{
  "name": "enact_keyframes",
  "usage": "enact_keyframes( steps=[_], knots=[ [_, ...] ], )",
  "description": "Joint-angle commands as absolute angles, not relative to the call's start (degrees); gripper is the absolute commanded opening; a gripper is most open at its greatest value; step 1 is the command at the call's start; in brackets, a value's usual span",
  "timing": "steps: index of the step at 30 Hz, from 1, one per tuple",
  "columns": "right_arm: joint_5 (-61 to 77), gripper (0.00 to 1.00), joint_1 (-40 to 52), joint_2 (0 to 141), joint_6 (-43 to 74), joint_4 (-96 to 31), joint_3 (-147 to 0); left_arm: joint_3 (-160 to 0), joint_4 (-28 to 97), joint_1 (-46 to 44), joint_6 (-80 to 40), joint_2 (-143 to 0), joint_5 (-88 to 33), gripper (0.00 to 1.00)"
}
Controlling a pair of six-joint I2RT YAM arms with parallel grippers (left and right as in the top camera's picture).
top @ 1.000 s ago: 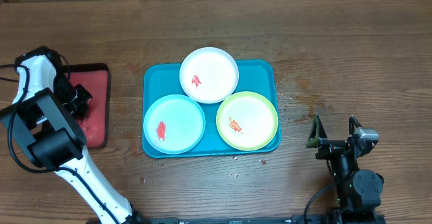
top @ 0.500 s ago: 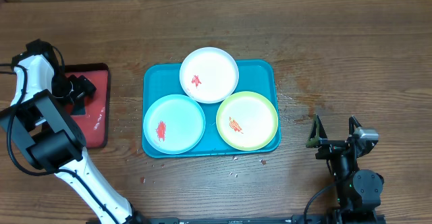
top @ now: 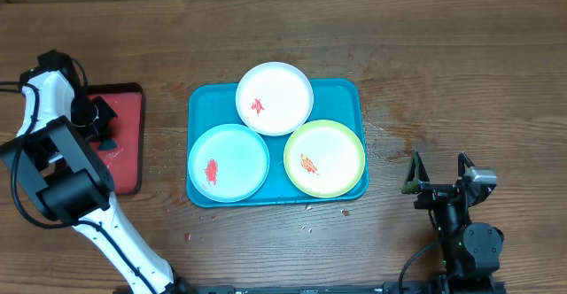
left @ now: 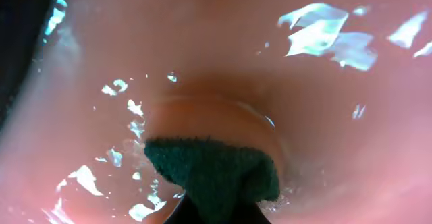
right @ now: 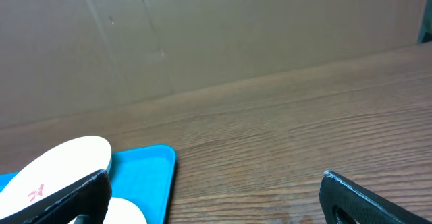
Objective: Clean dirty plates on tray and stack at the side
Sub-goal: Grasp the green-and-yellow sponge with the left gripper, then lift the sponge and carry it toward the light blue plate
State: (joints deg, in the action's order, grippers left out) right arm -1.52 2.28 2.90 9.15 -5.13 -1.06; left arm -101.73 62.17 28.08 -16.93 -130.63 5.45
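- While the left gripper (top: 100,127) hangs over the small red tray (top: 126,157) at the table's (top: 443,55) left side, it appears to pinch a dark green pad (left: 212,173). The fingers themselves are mostly hidden behind the pad.
- Left wrist view: the pad presses into the red tray's glossy, wet-looking floor, with a shallow ring around the contact.
- Right gripper (top: 436,172): spread wide and empty, resting near the table's right front, well apart from the plates.
- Blue tray (top: 341,90): centre of the table, carrying all three plates.
- White plate (top: 275,97): at the far side, its rim reaching past the tray's far edge. The light blue plate (top: 229,162) sits front left and the yellow-green plate (top: 324,158) front right, and the white rim looks to be touching both, with a gap between those two.
- Each plate shows a red or orange smear, so wiping and stacking are judged not yet begun.
- Risk 1: a soaked pad may drip across the wood on its way to the plates.
- Risk 2: the pad may slip from a shallow pinch under sideways rubbing.
- Risk 3: a light plate with nothing bracing it may skid under the wipe, nudge its neighbours, or ride over the tray rim.
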Motion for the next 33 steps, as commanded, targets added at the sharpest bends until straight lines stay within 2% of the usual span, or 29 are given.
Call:
enact_keyframes(
  steps=[1, 9, 15, 18, 21, 24, 27, 33],
  knots=[
    [-1.8, 1.00, 2.2, 2.8, 9.0, -4.7, -0.5, -103.4, 65.9, 28.3, -16.5, -132.9, 6.5, 0.04],
    [-1.8, 1.00, 2.2, 2.8, 8.9, -4.7, -0.5, -119.8, 80.6, 28.3, -18.9, -130.7, 3.9, 0.04],
    [-1.8, 1.00, 2.2, 2.8, 9.0, -4.7, -0.5, -128.3, 84.7, 28.3, -18.9, -123.9, -0.9, 0.04],
    [-1.8, 1.00, 2.2, 2.8, 9.0, -4.7, -0.5, -128.3, 84.9, 28.2, -18.8, -119.9, -3.7, 0.04],
    [-1.8, 1.00, 2.2, 2.8, 8.9, -4.7, -0.5, -127.4, 83.5, 27.9, -18.2, -118.8, 0.1, 0.04],
    [-1.8, 1.00, 2.2, 2.8, 9.0, -4.7, -0.5, -122.4, 79.6, 27.9, -18.7, -120.0, 5.8, 0.04],
    [-1.8, 1.00, 2.2, 2.8, 8.9, -4.7, -0.5, -112.5, 74.2, 27.9, -18.6, -122.7, 5.9, 0.04],
    [-1.8, 1.00, 2.2, 2.8, 8.9, -4.7, -0.5, -107.9, 74.9, 28.0, -17.8, -125.2, 6.7, 0.04]
  ],
)
